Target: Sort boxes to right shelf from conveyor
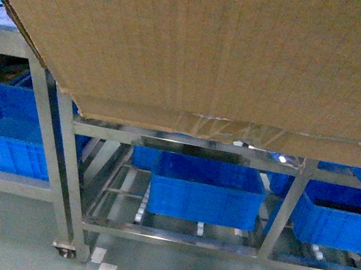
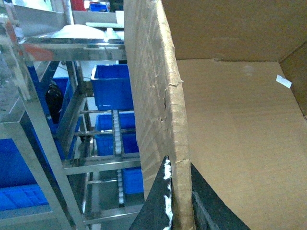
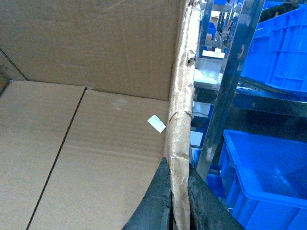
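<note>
I have the carton [image 1: 210,43] lifted between both arms, and it fills the upper half of the head view, its taped bottom seam running along the middle of the frame, so I am looking under it at the shelf [image 1: 186,143]. The left gripper [image 2: 178,201] is at the bottom centre of its wrist view, closed on the torn top rim of one wall, one dark finger [image 2: 156,206] outside and the other inside; the right gripper [image 3: 178,206] pinches the opposite wall's rim the same way, bottom centre of its view. I judge a rim pinch on each side is the only workable hold on a box this wide, and it keeps the base level for sliding onto the rollers. Inside, the carton shows bare cardboard floor and a small white label [image 3: 156,123], nothing else that I can see. Blue bins [image 1: 206,189] sit on the lower tier of the steel rack, centre and right of the head view, and I cannot see into them. The rack's roller conveyor tracks are in view. Roller wheels [image 2: 116,139] show left of centre in the left wrist view.
</note>
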Available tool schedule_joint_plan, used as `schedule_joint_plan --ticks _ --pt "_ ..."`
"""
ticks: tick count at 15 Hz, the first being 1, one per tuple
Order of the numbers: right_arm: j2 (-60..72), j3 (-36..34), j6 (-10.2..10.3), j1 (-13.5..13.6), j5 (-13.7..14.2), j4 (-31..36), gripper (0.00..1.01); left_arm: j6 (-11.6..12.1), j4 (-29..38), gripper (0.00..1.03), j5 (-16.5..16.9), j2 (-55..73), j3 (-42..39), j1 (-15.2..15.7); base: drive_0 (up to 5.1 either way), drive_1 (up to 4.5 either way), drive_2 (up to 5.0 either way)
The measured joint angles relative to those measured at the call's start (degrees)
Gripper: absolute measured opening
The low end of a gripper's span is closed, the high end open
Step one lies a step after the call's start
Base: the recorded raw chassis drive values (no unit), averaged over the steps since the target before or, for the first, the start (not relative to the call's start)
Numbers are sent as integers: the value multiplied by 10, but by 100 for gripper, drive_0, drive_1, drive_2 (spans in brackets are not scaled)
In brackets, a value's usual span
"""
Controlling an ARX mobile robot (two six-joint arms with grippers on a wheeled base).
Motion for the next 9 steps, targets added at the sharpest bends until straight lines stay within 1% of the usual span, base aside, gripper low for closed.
schedule_joint_plan --ticks 9 --pt "0 0 0 0 0 0 3 0 0 2 0 0 0 0 -143 -143 -143"
